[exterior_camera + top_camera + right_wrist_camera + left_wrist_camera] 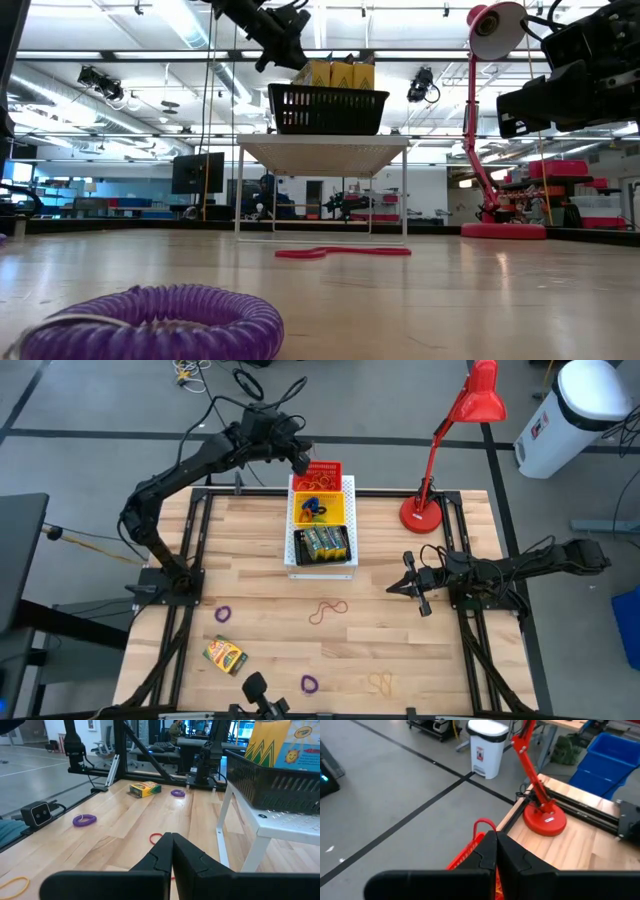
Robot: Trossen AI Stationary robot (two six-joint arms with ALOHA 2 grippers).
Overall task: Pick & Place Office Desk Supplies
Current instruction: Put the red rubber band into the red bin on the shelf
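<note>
Nearest the front edge of the wooden table [260,630]: a purple coil loop [309,683] and, to its right, a thin yellowish rubber band [380,682]. Just behind on the left, a yellow-and-green crayon box [226,654] lying flat, alone. Farther back on the left, a second purple loop [222,614]. Near the middle, a reddish-brown rubber band [327,610] sprawled flat on the wood.

On the right side, level with that band but well apart from it: right gripper [409,588], fingers pressed together, holding nothing, hovering low over bare wood and pointing toward the table's centre.

Behind the band, a white perforated stand [349,488] carrying three bins in a row. Nearest bin black [321,544], packed with upright crayon boxes [322,540]. Middle bin yellow [337,510], holding small blue, black and orange loops [315,510]. Farthest bin red [323,471], with thin bands [320,482] inside.

Over the red bin's back left corner: left gripper [300,462], fingers closed, a red rubber band gripped at the tips, raised above the rim. Red mesh of the bin right beneath the fingertips in the left wrist view.

At the back right of the table, a red desk lamp [424,512], round base on the wood, stem leaning up to a shade past the table's far edge.

Beyond the table, grey floor with dark lines, and a white bin [575,415] at far right.
</note>
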